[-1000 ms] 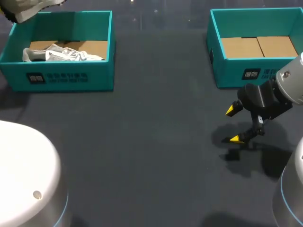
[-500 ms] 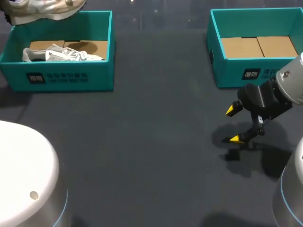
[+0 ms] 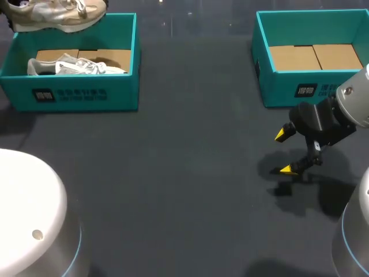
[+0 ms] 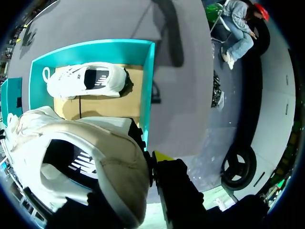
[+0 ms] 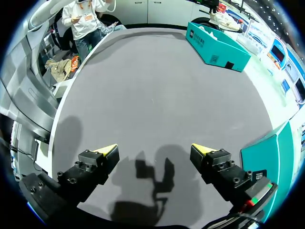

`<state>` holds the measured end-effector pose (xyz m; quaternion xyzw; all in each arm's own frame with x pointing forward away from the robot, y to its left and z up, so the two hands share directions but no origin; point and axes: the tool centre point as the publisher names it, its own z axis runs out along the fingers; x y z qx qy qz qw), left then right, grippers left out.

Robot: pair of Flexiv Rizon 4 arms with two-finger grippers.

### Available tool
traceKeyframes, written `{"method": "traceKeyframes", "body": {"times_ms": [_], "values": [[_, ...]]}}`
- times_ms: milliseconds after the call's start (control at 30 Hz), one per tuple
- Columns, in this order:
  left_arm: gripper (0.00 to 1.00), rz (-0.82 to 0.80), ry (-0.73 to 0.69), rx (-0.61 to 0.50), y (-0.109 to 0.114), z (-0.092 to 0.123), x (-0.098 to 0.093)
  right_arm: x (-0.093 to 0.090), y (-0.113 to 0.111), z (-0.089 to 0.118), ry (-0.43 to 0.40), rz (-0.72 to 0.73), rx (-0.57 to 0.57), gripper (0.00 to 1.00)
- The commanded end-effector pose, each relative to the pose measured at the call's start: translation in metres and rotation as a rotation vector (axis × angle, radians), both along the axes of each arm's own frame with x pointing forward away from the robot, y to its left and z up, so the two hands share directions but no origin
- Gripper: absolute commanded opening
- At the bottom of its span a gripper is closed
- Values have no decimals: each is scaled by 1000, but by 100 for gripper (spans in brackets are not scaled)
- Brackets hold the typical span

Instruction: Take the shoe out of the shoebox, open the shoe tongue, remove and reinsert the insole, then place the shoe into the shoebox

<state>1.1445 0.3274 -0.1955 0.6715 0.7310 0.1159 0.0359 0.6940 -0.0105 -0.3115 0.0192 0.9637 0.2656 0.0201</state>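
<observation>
The left gripper (image 4: 151, 164) holds the shoe (image 4: 81, 162) at what appears to be its heel end. One yellow tip shows against the shoe's outer side. The other finger is hidden by the upper, so the grip is judged from the shoe hanging free of any support.

In the head view the shoe (image 3: 55, 14) hangs above the rear wall of the left box (image 3: 75, 92), with its long axis running left to right across the table (image 3: 184, 173). Which end is the toe cannot be told with certainty.

A second shoe (image 3: 75, 66) stands upright on the cardboard floor of that box, below and just ahead of the held shoe.

The right gripper (image 3: 283, 153) hangs low over the table with its fingers spread wide and nothing between them. It sits just in front of the right box (image 3: 311, 89), well apart from the shoe.

The tongue and insole steps probably need both grippers, so the shoe must travel rightward and toward the robot. The left box's front wall and the second shoe lie under that path.
</observation>
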Motion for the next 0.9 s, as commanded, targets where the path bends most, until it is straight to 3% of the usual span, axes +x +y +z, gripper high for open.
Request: {"method": "traceKeyframes", "body": {"times_ms": [33, 300, 667, 900], "values": [[0, -32, 6, -3, -8, -10, 6, -1, 0, 0, -2, -1, -2, 100], [0, -44, 83, 87, -15, -39, 24, -1, 0, 0, -2, -1, -2, 100], [0, -44, 83, 87, -15, -39, 24, -1, 0, 0, -2, -1, -2, 100], [0, -52, 115, 111, -22, -69, 27, -1, 0, 0, -2, -1, -2, 100]]}}
